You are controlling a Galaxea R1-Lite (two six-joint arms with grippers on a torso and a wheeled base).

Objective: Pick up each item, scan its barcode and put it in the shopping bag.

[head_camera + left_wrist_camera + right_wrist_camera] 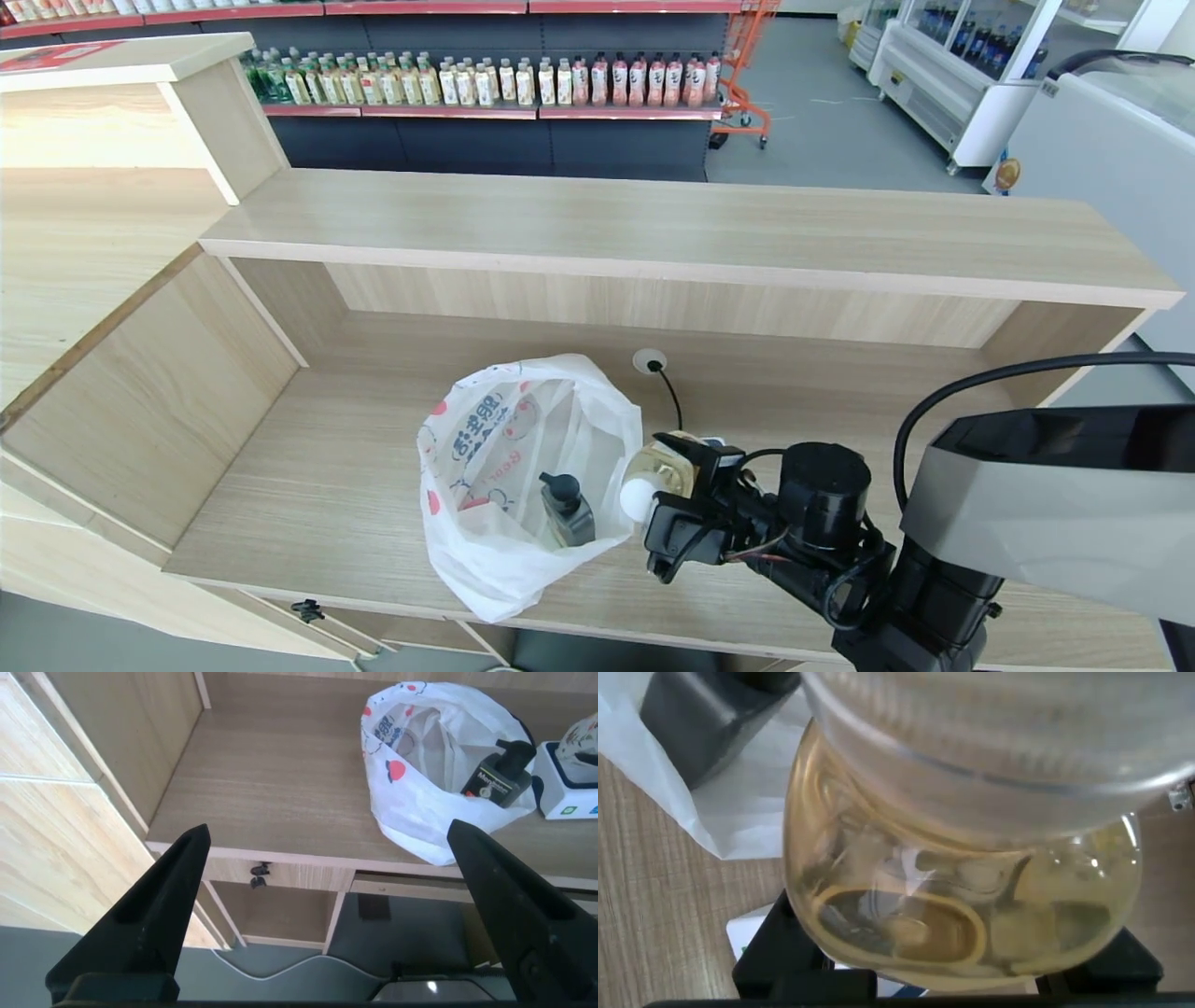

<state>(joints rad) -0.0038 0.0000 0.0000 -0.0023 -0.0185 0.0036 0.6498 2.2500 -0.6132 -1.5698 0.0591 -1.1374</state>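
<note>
Clear round bottle of yellowish liquid with white cap (653,465) is pinched by right gripper (681,485), held just beside rim of white printed plastic shopping bag (523,560) | black pump bottle (565,511) is seen upright inside bag | bag is set on light wooden counter (327,495) | left gripper (327,835) is spread wide, nothing held
</note>
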